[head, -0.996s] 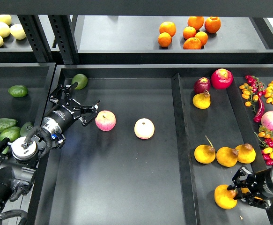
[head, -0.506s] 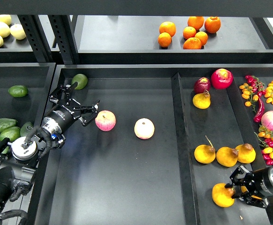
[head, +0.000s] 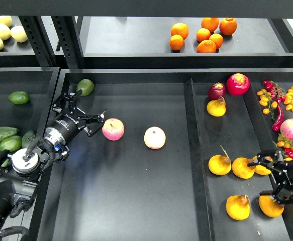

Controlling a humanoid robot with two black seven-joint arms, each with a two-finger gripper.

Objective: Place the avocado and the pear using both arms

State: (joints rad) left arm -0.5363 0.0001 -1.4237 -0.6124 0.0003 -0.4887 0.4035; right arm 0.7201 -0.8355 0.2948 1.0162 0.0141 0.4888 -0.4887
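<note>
The pear (head: 238, 207), yellow-orange with a brownish patch at its stem, lies free at the front of the right tray. My right gripper (head: 272, 175) is open and empty to its right. It stands over another pear (head: 271, 206) and partly covers one of a row of pears (head: 242, 168). A dark green elongated avocado (head: 3, 133) lies in the left tray among other avocados. My left gripper (head: 92, 101) is open and empty over the centre tray, just left of a pink apple (head: 113, 129).
A second apple (head: 155, 137) lies mid-tray. A small lighter-green avocado (head: 85, 87) sits in the centre tray's back left corner. A divider wall (head: 194, 150) splits the centre and right trays. Cherry tomatoes and chillies (head: 279, 103) line the right edge. Oranges (head: 204, 35) are on the back shelf.
My right gripper let go of the pear and moved right and up, opening wide. The pear shifted slightly left, and another pear now shows under the gripper. The left arm barely moved.
</note>
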